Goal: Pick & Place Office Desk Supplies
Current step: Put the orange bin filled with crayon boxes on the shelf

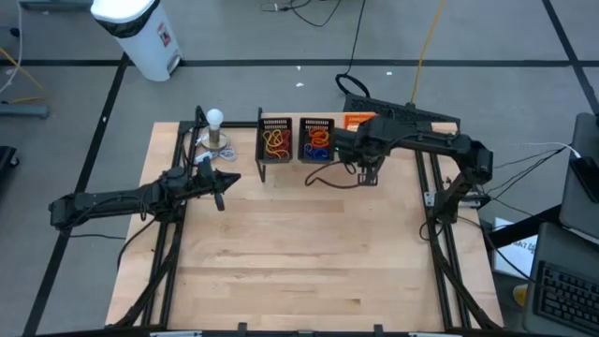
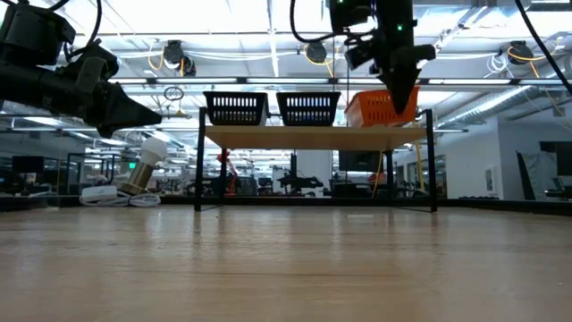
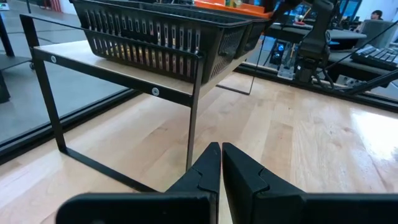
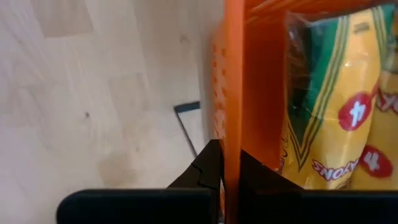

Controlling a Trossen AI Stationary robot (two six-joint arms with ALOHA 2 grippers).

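Packets [image 4: 336,112] upright in orange tray [image 4: 233,74] | left jaws pressed together, empty; right jaws shut on the tray's rim

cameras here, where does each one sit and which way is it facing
High view: above the table, looking straight down on the left gripper, right gripper and two black mesh trays.
Low view: at tabletop height, looking level at the shelf; both arms enter from above.
Left wrist view: behind its shut fingers, facing the mesh trays.
Right wrist view: behind its fingers, facing the orange tray and yellow packets.
Shared: high and low views both show the orange tray.
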